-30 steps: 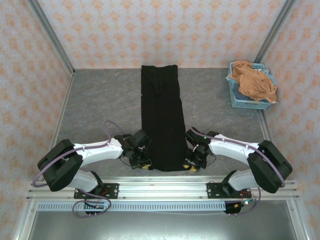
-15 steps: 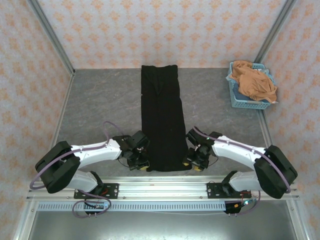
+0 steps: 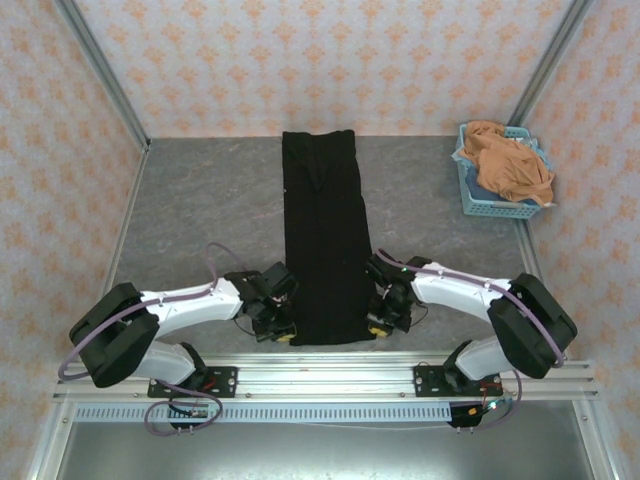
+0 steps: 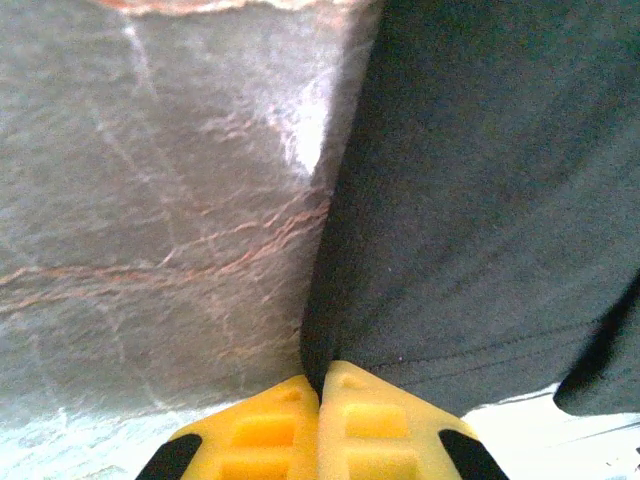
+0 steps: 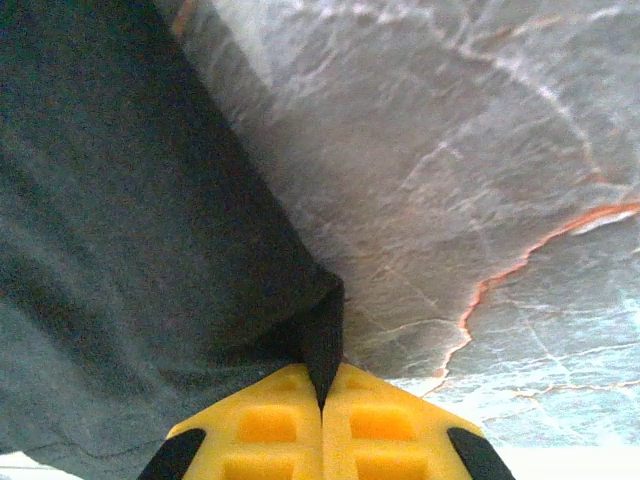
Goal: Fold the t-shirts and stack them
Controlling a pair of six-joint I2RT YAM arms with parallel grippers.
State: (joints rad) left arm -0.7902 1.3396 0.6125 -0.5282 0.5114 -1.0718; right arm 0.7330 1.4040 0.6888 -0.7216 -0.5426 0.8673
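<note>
A black t-shirt (image 3: 322, 235), folded into a long narrow strip, lies down the middle of the grey table from the back wall to the near edge. My left gripper (image 3: 284, 331) is shut on the strip's near left edge; the dark fabric (image 4: 470, 230) runs into the pinch of its yellow fingers (image 4: 250, 430). My right gripper (image 3: 374, 326) is shut on the near right edge, where a fold of the black cloth (image 5: 140, 240) sits pinched between its yellow fingers (image 5: 400, 430). An orange-tan t-shirt (image 3: 512, 165) lies crumpled in the basket at the back right.
The light-blue lattice basket (image 3: 478, 205) stands against the right wall at the back. Patterned walls close in the table on three sides. Grey marbled tabletop (image 3: 200, 215) shows on both sides of the strip, and a metal rail (image 3: 320, 375) runs along the near edge.
My right gripper has moved slightly left onto the shirt's near right edge and shut on it. The left gripper has kept its hold and barely moved.
</note>
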